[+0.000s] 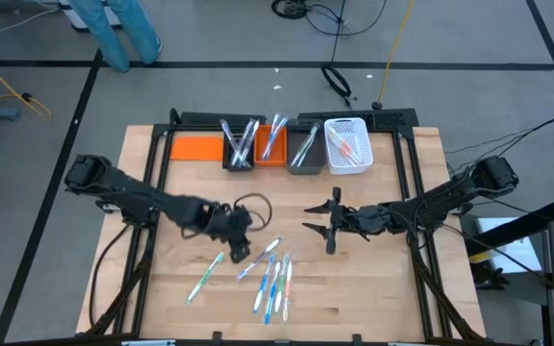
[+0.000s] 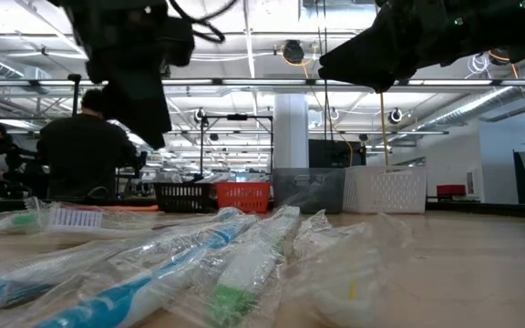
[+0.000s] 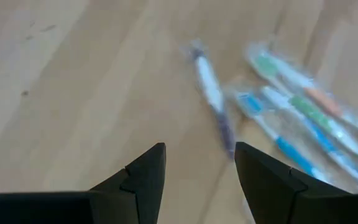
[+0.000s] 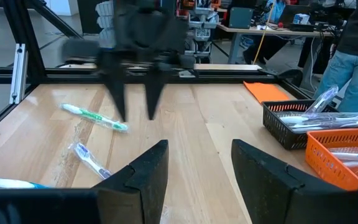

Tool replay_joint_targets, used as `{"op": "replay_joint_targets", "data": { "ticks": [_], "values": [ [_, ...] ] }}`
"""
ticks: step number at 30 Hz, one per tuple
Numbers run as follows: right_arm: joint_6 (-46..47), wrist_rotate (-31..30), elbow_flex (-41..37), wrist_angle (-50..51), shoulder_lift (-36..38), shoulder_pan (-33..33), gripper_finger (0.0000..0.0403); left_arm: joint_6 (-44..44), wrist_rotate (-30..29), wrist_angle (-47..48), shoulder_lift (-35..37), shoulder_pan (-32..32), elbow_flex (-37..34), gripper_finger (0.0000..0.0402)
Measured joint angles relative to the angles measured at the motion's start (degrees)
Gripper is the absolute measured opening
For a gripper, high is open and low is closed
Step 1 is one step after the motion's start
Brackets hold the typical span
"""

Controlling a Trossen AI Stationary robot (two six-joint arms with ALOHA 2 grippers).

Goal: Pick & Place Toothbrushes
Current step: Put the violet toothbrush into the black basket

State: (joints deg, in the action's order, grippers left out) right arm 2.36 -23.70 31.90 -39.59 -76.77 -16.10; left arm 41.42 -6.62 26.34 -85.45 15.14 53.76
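Observation:
Several wrapped toothbrushes (image 1: 269, 274) lie flat on the wooden table near its front edge, one (image 1: 203, 279) a little apart to the left. They fill the foreground of the low view (image 2: 199, 264). My left gripper (image 1: 236, 248) hovers open just above and left of the pile, pointing steeply down. Its wrist view shows nothing between the fingers (image 3: 199, 149), with the toothbrushes (image 3: 303, 118) ahead of them. My right gripper (image 1: 308, 218) waits open and level to the right of the pile (image 4: 199, 146), facing my left gripper (image 4: 135, 115).
Along the far edge stands a row of bins: black (image 1: 239, 146), orange (image 1: 271, 144), grey (image 1: 304, 149) and a white basket (image 1: 347, 146), all holding toothbrushes. An orange sheet (image 1: 195, 147) lies left of them. People stand beyond the table (image 2: 85, 150).

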Motion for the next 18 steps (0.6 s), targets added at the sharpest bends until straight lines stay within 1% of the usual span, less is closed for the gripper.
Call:
{"op": "replay_joint_targets", "data": {
  "ticks": [3,8,11,18],
  "values": [
    [0.0,0.0,0.0,0.0,0.0,-0.1,0.0168,4.0,-1.9,-1.4,-2.1,4.6,0.0,0.0195],
    [0.0,0.0,0.1,-0.1,0.0,-0.1,0.0169,7.3,-1.0,-7.2,-7.2,10.2,0.1,0.0195],
    [0.0,0.0,0.1,-0.1,0.0,-0.1,0.0169,8.9,-0.7,-10.3,-10.7,12.2,0.0,0.0195],
    [0.0,0.0,0.1,-1.0,0.0,-0.1,0.0169,13.4,-0.7,-9.8,-14.6,13.8,0.0,0.0195]
  ]
}}
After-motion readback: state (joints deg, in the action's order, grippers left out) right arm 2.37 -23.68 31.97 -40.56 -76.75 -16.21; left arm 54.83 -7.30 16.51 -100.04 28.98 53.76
